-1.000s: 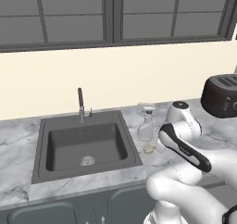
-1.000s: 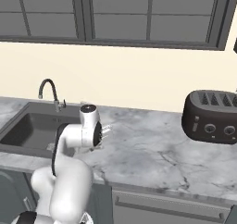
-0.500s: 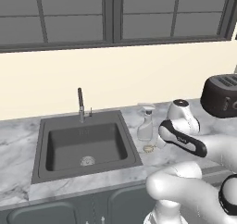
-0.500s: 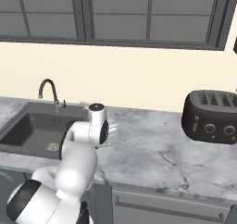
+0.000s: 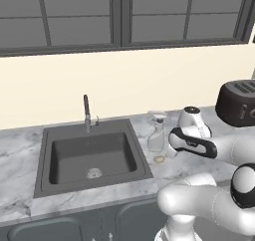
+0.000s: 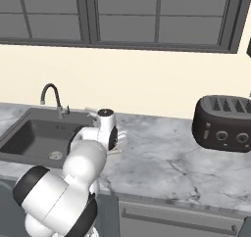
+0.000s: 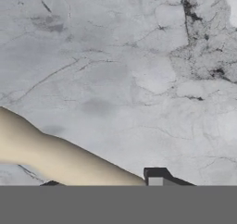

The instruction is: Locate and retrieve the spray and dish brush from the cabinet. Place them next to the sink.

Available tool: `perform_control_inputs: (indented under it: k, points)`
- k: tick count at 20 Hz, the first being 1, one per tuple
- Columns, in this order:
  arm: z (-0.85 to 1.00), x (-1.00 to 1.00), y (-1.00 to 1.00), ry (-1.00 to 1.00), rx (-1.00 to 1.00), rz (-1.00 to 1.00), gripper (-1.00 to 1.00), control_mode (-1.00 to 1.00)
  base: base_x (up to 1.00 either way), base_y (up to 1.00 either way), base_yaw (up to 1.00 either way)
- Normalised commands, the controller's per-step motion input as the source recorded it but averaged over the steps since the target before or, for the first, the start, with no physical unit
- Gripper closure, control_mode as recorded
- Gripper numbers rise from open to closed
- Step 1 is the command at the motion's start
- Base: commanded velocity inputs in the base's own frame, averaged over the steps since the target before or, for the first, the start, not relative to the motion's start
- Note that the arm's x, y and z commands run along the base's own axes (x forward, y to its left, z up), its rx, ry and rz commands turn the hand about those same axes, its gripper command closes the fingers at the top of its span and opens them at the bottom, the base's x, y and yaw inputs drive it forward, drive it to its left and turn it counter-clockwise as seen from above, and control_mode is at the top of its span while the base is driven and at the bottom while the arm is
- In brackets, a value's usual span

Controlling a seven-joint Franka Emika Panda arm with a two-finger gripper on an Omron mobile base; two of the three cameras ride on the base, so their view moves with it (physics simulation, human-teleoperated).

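The white arm rises from the base, folds over the front edge of the table (image 5: 124,187) and reaches back toward the wall, its hand hanging low over the marble just to the right of the sink (image 5: 92,155). The jaws (image 7: 104,183) hover close to the stone with the tan handle of the dish brush (image 7: 60,158) lying between them. Whether they press on the handle or stand off it I cannot tell.

From the left base camera, going left to right: the dark basin with its upright faucet (image 5: 86,112), then the spray (image 5: 156,133) standing upright on the marble just beside the sink's right rim, then the wrist, and far right a dark toaster (image 5: 239,103). A small pale bit near the foot of the spray may be the brush, too small to be sure. From the right base camera the arm's bulk covers the spray's body; only a sliver of pale trigger head peeks out left of the wrist, while the toaster is cut off by the picture's right edge. The hand camera gives the close look at the handle slanting across veined marble, touching the table.

Against a second ago, the elbow has swung out to the left and higher, the wrist has lifted a little, and the jaws have been widening. The spray stands where it stood.
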Motion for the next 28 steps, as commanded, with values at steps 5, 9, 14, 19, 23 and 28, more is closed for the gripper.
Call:
perform_control_inputs:
  k: [5,9,14,19,23,28]
  points:
    - [-0.28,0.01,0.28,0.00,0.02,0.11,-1.00,-1.00,0.00,0.00,0.00]
    - [-0.23,0.00,0.22,0.00,0.03,0.10,-1.00,-1.00,0.00,0.00,0.00]
    - [-0.19,-0.02,0.12,0.00,0.02,0.08,-1.00,-1.00,0.00,0.00,0.00]
    - [-0.05,-0.12,0.07,0.00,0.01,0.09,-1.00,-1.00,0.00,0.00,0.00]
    - [0.27,-0.21,0.02,-0.03,0.01,0.08,-1.00,-1.00,0.00,0.00,0.00]
    - [0.48,-0.31,0.06,-0.05,0.01,0.04,-1.00,-1.00,0.00,0.00,0.00]
